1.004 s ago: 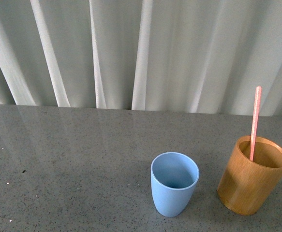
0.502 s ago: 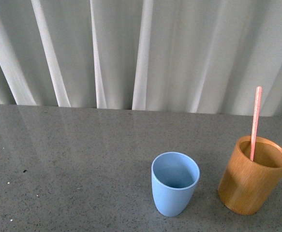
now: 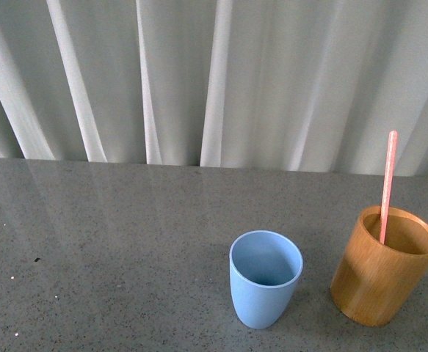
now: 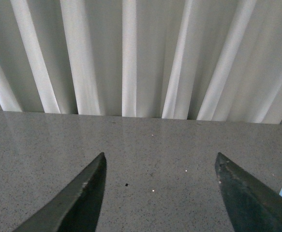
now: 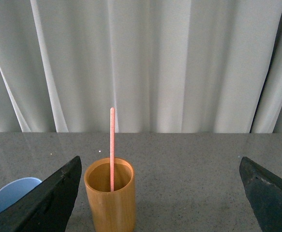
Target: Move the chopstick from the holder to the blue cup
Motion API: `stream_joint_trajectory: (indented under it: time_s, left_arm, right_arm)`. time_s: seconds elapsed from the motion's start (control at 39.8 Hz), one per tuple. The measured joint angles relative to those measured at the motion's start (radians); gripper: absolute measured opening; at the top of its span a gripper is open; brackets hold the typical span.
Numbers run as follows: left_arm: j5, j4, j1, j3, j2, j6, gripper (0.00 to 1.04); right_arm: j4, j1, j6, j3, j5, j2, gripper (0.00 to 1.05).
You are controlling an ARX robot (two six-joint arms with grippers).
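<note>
Standing in the holder [image 3: 379, 282], the chopstick [image 3: 387, 183] juts out, easy to grip; blue cup [image 3: 265, 282] just beside the holder; left end effector [image 4: 160, 157] and right end effector [image 5: 160, 162] spread, empty.

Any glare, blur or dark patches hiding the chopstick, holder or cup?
Front view: even light, sharp; faint curtain reflections on the table, chopstick, holder and blue cup clear. Left wrist view: left claw dark and soft-edged, blue cup cut off at the edge. Right wrist view: right claw silhouetted, holder sharp.
</note>
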Motion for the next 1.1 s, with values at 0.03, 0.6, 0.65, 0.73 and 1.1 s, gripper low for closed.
stream_joint_trajectory:
  time_s: [0.03,0.6,0.65,0.73,1.1]
  left_arm:
    - [0.000,0.000,0.000,0.000,0.000,0.000,0.72]
    - [0.000,0.000,0.000,0.000,0.000,0.000,0.98]
    - [0.000,0.000,0.000,0.000,0.000,0.000,0.98]
    - [0.000,0.000,0.000,0.000,0.000,0.000,0.98]
    - [0.000,0.000,0.000,0.000,0.000,0.000,0.98]
  right_arm:
    - [0.000,0.000,0.000,0.000,0.000,0.000,0.95]
    - [0.320,-0.157,0.121,0.150,-0.198,0.774,0.95]
    - [0.438,-0.150,0.116,0.179,-0.193,0.937,0.95]
    - [0.509,-0.126,0.105,0.210,-0.193,1.088,0.95]
    - [0.627,0.011,-0.004,0.409,-0.158,1.473,0.95]
